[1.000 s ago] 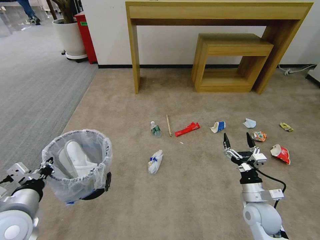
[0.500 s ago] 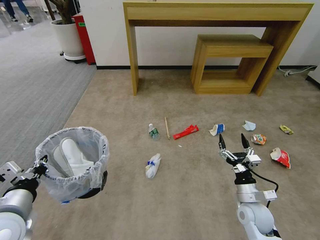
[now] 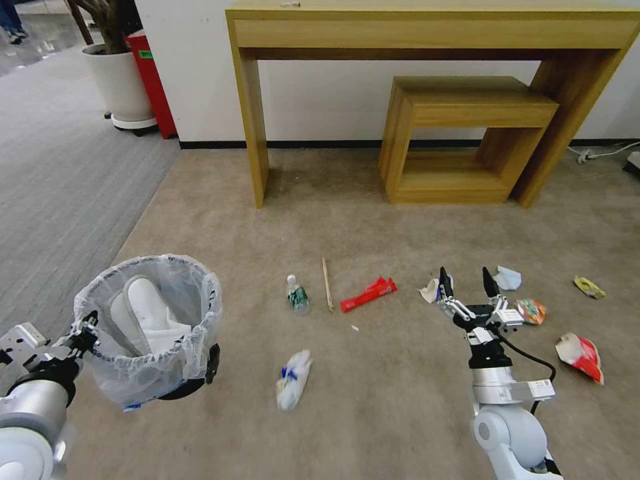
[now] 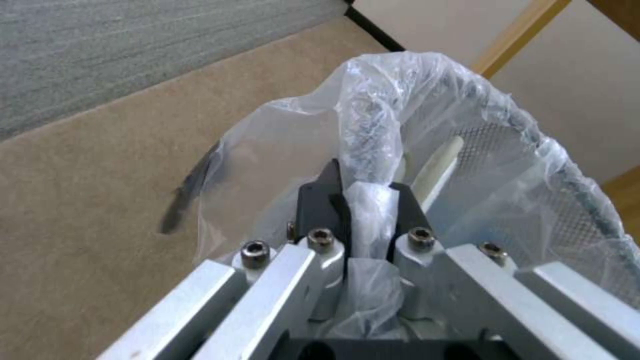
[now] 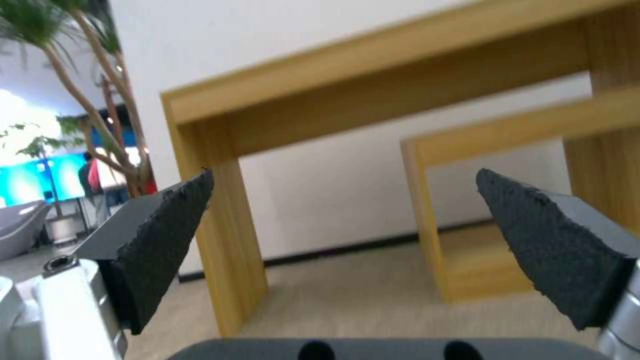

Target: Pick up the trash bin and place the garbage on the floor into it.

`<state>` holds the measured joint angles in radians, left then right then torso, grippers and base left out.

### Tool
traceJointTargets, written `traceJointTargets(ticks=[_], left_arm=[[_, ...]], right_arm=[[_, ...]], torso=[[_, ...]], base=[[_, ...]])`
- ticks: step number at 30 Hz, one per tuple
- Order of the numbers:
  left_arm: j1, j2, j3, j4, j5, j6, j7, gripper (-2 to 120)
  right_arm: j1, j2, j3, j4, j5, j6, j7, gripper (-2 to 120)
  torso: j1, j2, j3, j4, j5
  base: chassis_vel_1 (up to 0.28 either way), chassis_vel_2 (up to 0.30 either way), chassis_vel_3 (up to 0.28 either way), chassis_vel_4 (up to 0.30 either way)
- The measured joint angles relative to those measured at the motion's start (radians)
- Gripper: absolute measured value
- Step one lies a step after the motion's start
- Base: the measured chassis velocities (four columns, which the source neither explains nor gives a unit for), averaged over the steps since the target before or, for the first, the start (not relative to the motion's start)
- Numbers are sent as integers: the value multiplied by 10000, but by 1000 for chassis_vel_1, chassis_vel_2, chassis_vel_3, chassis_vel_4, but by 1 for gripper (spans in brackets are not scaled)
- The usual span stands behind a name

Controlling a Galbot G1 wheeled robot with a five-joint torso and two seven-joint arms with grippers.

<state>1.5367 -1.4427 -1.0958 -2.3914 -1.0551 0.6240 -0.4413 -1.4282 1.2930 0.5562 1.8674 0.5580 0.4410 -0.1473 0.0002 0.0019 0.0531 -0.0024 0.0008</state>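
My left gripper [image 3: 83,330] is shut on the bag-lined rim of the trash bin [image 3: 150,327] and holds it above the floor [image 3: 400,400] at the lower left. In the left wrist view the gripper [image 4: 367,200] pinches the crinkled plastic of the bin [image 4: 507,150]. A white slipper [image 3: 143,313] stands inside. My right gripper [image 3: 467,283] hangs open and empty over the garbage, its left fingertip in front of the blue-white cup [image 3: 429,291]. Its pads [image 5: 167,240] stand wide apart. On the carpet lie a bottle [image 3: 297,295], stick [image 3: 327,285], red wrapper [image 3: 368,295], crumpled white plastic bag, can [image 3: 531,311], red-white cup [image 3: 580,357] and yellow wrapper [image 3: 589,287].
A tall wooden console table [image 3: 427,27] with a smaller wooden table [image 3: 467,113] nested under it stands against the wall ahead. A red bin [image 3: 150,73] and a white planter [image 3: 123,83] stand at the far left, beside grey striped carpet [image 3: 60,180]. A cable [image 3: 600,153] lies at the right wall.
The camera has moved forward: the tables and litter sit nearer and lower in the head view. My open right gripper now overlaps the blue-white cup in that view. The left gripper keeps hold of the bin.
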Motion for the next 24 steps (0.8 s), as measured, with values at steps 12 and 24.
traceJointTargets(ticks=[12, 24], left_arm=[[42, -134, 279, -25, 367, 24, 14, 3], [63, -316, 654, -112, 783, 49, 16, 3]], right_arm=[[-113, -447, -806, 54, 47, -2630, 1448, 100], [1177, -711, -3007, -435, 3777, -9471, 4464, 100]], torso=[[-2, 1, -7, -1, 0], [-2, 1, -5, 0, -1]], base=[[11, -20, -18, 4], [0, 0, 0, 0]])
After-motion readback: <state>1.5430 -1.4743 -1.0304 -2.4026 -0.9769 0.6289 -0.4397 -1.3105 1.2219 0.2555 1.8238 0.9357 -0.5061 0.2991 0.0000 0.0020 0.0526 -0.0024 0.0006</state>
